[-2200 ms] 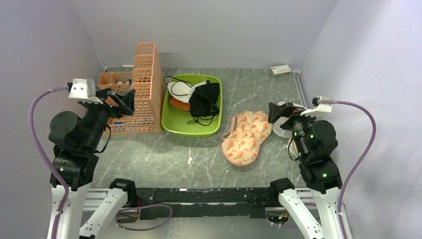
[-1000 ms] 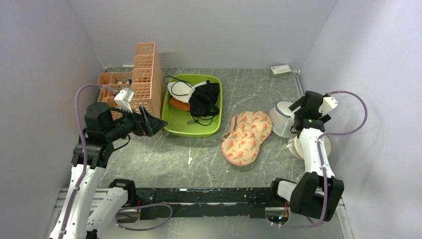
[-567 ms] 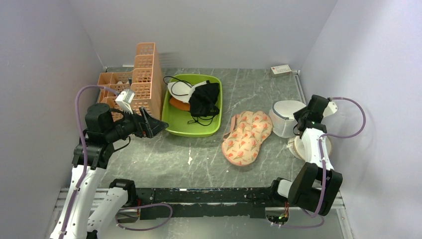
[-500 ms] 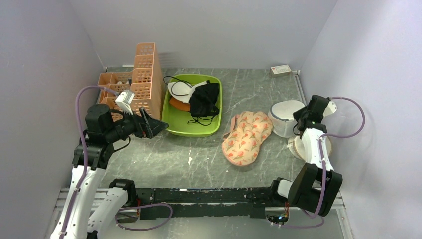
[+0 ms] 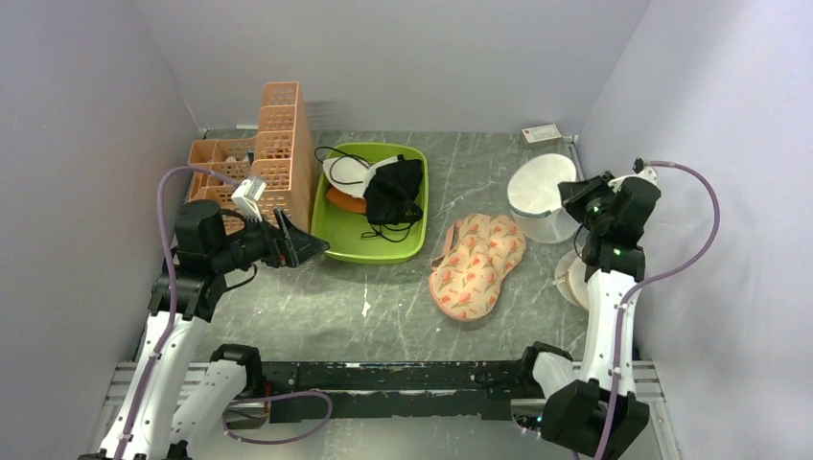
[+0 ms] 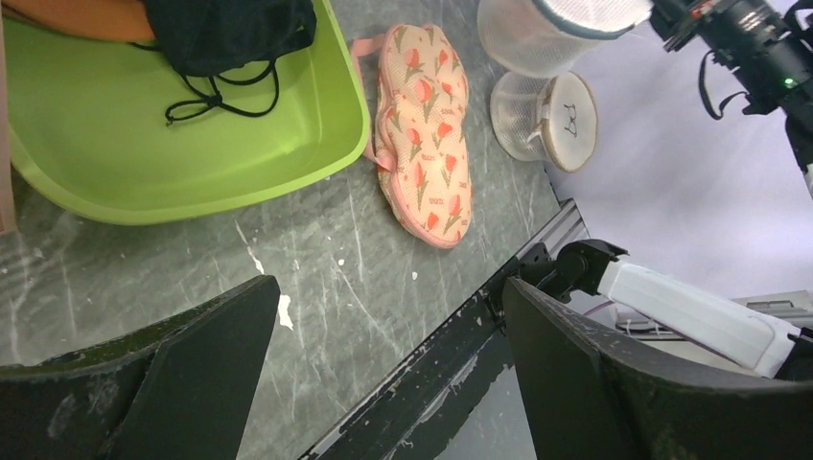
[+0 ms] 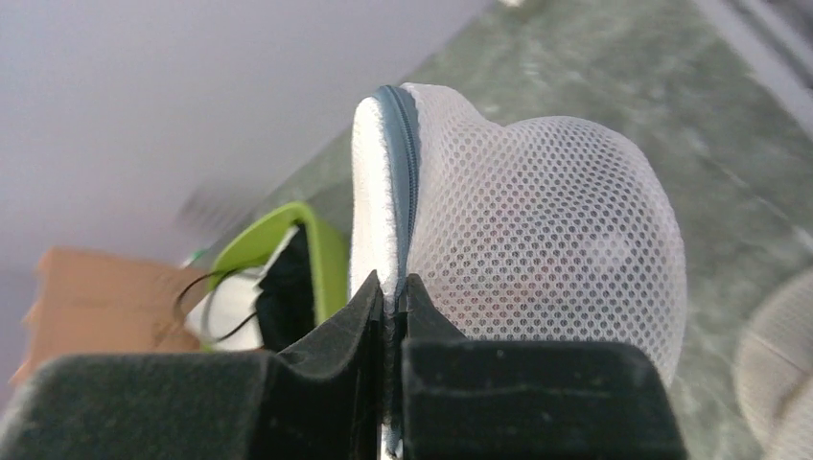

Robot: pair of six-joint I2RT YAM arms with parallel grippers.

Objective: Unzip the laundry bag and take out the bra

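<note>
Overhead, shows the bag (image 5: 540,196) held aloft at the far right, pinched at its rim by the right gripper (image 5: 573,192), with the left gripper (image 5: 305,247) spread wide, empty, well apart beside the tray (image 5: 383,256). From the left wrist, looks between parted fingers (image 6: 192,364) toward the bag (image 6: 551,34), up and right beyond the floral pad (image 6: 422,134). From the right wrist, finds the zip (image 7: 401,144) running straight away from the clamped fingers (image 7: 316,383), dome bulging right; bra not made out through the mesh; right arm at the bag, left judged to need a long reach across.
</note>
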